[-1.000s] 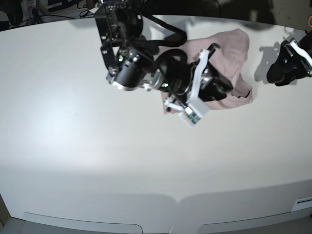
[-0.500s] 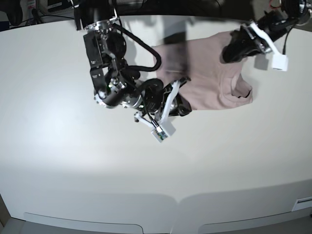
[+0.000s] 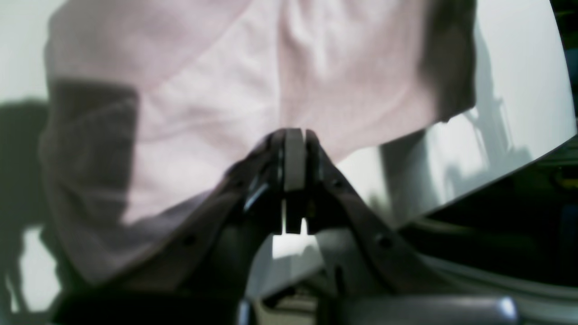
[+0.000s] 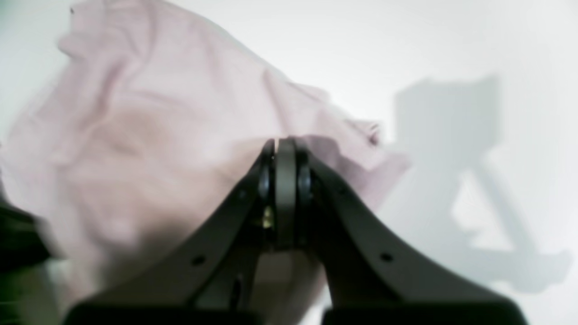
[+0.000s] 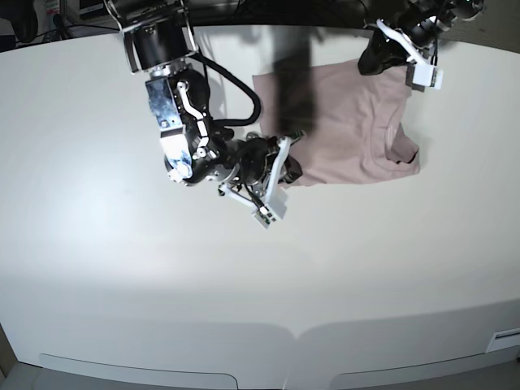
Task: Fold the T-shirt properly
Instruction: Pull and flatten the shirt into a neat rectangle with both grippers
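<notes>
while both arms' fingers (image 3: 294,135) (image 4: 284,143) pinch its edges, the t-shirt (image 5: 349,134) lies spread.

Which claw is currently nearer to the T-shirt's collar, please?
The left claw, at the T-shirt's far edge. The right claw grips the near edge, farther from the collar.

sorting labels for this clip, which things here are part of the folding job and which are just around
Job:
T-shirt
left gripper, shut on its edge
right gripper, shut on its edge

Just around:
table
Nothing else lies on it.
</notes>
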Motion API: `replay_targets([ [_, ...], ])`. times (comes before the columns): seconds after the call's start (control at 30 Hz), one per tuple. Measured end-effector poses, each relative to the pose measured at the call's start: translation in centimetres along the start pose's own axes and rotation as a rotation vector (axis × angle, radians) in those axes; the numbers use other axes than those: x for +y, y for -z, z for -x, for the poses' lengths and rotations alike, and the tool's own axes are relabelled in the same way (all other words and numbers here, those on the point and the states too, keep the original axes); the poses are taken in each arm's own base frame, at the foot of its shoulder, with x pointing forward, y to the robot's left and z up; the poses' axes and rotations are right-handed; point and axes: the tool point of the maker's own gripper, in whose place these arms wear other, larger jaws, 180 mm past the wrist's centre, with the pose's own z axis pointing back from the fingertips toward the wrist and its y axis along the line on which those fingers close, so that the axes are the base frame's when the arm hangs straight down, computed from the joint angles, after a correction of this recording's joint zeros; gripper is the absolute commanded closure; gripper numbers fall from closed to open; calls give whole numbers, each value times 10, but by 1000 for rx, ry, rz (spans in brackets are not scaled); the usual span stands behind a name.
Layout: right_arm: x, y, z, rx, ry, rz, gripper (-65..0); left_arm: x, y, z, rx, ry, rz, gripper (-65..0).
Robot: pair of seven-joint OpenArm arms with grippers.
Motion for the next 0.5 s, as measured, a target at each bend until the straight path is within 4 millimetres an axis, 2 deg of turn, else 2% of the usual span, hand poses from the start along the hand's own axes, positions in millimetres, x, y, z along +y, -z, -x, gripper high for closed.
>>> replay_targets([
  [0.1, -9, -5, 13, 28, -4, 22, 0, 12, 10, -6, -7, 3, 3, 0],
  [0.17, -10, -6, 18, 35, -1, 24, 0, 22, 17, -16, -19, 12, -14, 0],
  [0.3, -12, -12, 42, 56, 21, 30, 0, 37, 28, -38, -43, 32, -41, 0],
  [0.5, -2, -23, 67, 37, 46, 25, 0, 68, 37, -86, -64, 113, -149, 0],
])
